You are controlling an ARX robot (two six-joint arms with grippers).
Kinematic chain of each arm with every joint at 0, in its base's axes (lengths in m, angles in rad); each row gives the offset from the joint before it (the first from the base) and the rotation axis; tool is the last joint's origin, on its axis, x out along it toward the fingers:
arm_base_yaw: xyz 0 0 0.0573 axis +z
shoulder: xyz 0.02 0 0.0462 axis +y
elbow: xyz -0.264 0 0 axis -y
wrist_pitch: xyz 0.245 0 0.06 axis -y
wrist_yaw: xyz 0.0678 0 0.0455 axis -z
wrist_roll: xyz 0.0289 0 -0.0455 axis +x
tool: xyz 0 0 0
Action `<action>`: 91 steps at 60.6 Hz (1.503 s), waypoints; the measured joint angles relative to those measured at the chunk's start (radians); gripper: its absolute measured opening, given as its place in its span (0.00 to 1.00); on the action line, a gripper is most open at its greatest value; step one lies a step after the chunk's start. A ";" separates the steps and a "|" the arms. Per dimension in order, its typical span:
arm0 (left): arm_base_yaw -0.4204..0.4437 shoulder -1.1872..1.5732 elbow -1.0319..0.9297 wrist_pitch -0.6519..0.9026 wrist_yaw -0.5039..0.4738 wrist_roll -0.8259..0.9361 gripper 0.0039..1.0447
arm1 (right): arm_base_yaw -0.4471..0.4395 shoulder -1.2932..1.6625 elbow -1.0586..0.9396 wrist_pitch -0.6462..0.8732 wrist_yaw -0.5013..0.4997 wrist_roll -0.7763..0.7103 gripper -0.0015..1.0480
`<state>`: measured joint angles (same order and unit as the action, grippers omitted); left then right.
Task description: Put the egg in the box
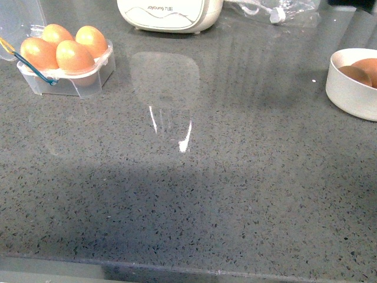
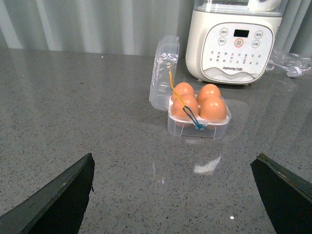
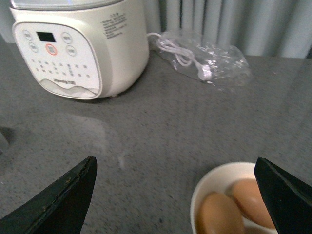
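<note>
The box [image 1: 76, 86] is a clear plastic carton at the far left of the counter, with its lid [image 2: 163, 73] standing open behind it. Several brown eggs [image 1: 73, 57] fill its cups, and a blue and yellow band [image 2: 192, 117] lies across them. Two more brown eggs [image 3: 219, 214] lie in a white bowl [image 1: 347, 88] at the right edge. My left gripper [image 2: 174, 157] is open above bare counter, short of the box [image 2: 195, 130]. My right gripper [image 3: 175, 160] is open, with the bowl [image 3: 209, 180] just beyond its jaws. Only a dark, blurred bit of an arm shows in the front view, at the top right corner.
A white Joyoung kitchen appliance [image 1: 171, 12] stands at the back centre. A clear plastic bag holding a white cable [image 3: 204, 61] lies to its right. The grey speckled counter [image 1: 188, 194] spreads between box and bowl, and its front edge runs along the bottom.
</note>
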<state>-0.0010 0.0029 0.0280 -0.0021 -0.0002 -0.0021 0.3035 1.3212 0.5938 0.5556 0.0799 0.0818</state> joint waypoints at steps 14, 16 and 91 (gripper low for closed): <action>0.000 0.000 0.000 0.000 0.000 0.000 0.94 | -0.103 -0.201 -0.189 0.037 0.045 -0.031 0.93; 0.000 0.000 0.000 0.000 0.000 0.000 0.94 | -0.124 -0.229 -0.216 0.037 0.051 -0.047 0.93; 0.000 0.000 0.000 0.000 0.000 0.000 0.94 | -0.301 -0.951 -0.588 -0.185 -0.079 -0.081 0.03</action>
<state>-0.0010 0.0029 0.0280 -0.0021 -0.0002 -0.0021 0.0025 0.3706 0.0059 0.3706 0.0013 0.0010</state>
